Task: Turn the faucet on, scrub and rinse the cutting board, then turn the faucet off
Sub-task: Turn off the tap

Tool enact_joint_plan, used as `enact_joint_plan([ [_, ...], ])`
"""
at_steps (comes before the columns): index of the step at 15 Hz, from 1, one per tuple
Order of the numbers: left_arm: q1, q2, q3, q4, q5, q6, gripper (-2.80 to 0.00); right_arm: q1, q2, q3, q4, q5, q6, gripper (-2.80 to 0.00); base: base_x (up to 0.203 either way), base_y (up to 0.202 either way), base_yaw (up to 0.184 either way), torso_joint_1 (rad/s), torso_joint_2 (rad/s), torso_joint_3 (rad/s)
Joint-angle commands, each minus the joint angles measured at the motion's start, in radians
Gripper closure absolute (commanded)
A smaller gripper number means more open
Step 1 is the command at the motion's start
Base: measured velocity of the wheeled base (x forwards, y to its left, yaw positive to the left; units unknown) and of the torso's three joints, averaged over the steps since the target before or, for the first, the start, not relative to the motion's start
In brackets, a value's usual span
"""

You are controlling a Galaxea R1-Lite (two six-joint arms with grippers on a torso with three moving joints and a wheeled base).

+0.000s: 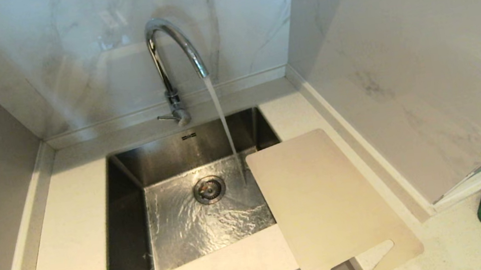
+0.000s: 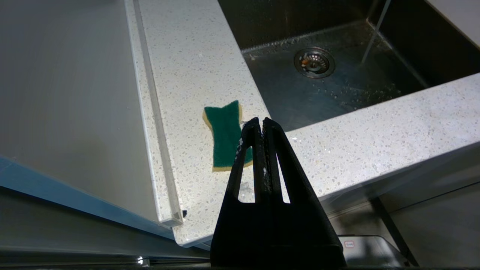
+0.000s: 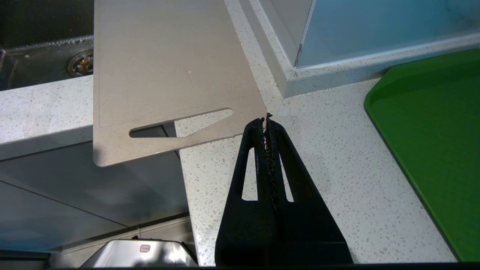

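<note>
Both grippers hang parked off the counter's front edge, jaws pressed together and empty: the left gripper (image 2: 261, 120) near a sponge (image 2: 226, 135), the right gripper (image 3: 266, 120) beside the board's handle end. The faucet (image 1: 171, 65) runs water into the sink (image 1: 131, 223). The board (image 1: 324, 203) lies on the counter, bridging the sink's right corner and overhanging the front edge.

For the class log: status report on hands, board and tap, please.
Left hand and right hand shut, empty. Faucet running; cutting board overhangs sink, clear of stream. Nothing in the way.
</note>
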Motion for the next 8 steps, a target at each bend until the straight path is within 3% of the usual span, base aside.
enact_joint_plan([
  [1, 0.000, 0.001, 0.002, 0.000, 0.000, 0.000, 0.00, 0.001, 0.000, 0.000, -0.001, 0.001, 0.000, 0.00, 0.000, 0.000, 0.000, 0.000, 0.00, 0.000],
  [5, 0.000, 0.001, -0.011, 0.007, 0.003, 0.029, 0.00, 0.001, 0.000, 0.000, -0.001, 0.001, 0.000, 0.00, 0.000, 0.000, 0.000, 0.000, 0.00, 0.000],
  [8, -0.001, 0.090, -0.192, 0.062, 0.000, 0.050, 0.00, 0.000, -0.001, 0.000, -0.001, 0.001, 0.000, 0.00, 0.000, 0.000, 0.000, 0.000, 0.00, 0.000],
])
